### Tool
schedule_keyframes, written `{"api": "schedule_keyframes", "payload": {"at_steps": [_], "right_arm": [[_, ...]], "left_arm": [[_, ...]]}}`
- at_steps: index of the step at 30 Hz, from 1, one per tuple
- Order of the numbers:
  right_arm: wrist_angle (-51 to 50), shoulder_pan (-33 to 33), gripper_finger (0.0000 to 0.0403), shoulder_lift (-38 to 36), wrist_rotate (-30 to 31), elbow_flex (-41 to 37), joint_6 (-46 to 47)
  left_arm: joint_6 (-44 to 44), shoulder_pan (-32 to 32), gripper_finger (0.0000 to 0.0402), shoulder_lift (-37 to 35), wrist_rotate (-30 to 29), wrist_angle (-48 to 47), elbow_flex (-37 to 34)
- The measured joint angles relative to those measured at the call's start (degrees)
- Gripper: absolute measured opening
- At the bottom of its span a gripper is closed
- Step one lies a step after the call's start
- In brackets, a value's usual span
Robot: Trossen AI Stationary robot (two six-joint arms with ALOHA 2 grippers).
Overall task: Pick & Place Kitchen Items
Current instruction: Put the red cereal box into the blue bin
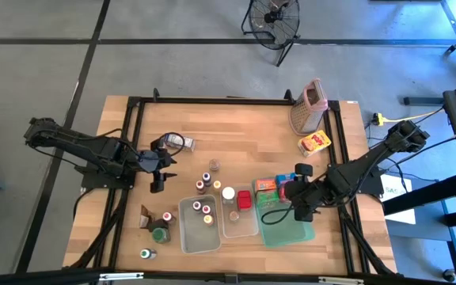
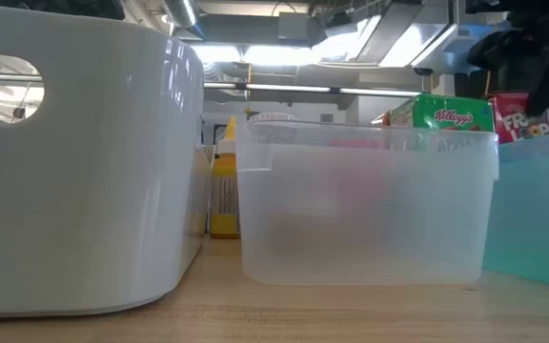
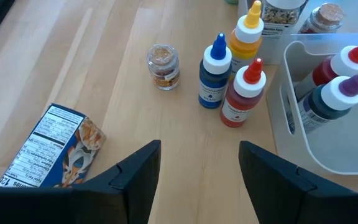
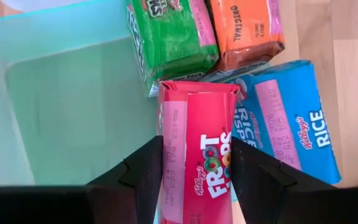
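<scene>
Left gripper (image 1: 158, 170): over the table's (image 1: 244, 134) left side, a carton (image 1: 182, 143) just beyond it.
Bottles (image 1: 212, 176): clustered mid-table, on the far side of two tubs (image 1: 187, 237).
Left tub: holds three bottles (image 1: 202, 211).
Tray (image 1: 307, 233): right of the tubs, cartons (image 1: 266, 185) at its far edge.
Right gripper (image 4: 194, 171): over the tray's far end, clamping a carton (image 4: 197, 168).
Grater (image 1: 309, 103): far right corner.

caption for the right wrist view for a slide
Right gripper shut on red Froot Loops carton above green tray.
</scene>
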Motion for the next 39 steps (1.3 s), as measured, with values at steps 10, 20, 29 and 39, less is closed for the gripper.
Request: {"api": "schedule_keyframes", "payload": {"at_steps": [10,20,29,39], "right_arm": [[0.24,-2.93,0.0174,0.0,0.33,-0.01,-0.2],[0.47,-3.71,0.0174,0.02,-5.49,-0.02,-2.6],[1.28,-3.71,0.0174,0.02,-3.88,-0.01,-2.54],[1.14,-3.66,0.0174,0.02,-4.48,-0.02,-0.48]], "left_arm": [[0.0,0.0,0.0212,0.0,0.0,0.0,0.0],[0.09,0.0,0.0212,0.0,1.67,0.0,0.0],[0.07,0.0,0.0212,0.0,1.69,-0.01,0.0],[0.11,0.0,0.0212,0.0,1.71,-0.02,0.0]]}}
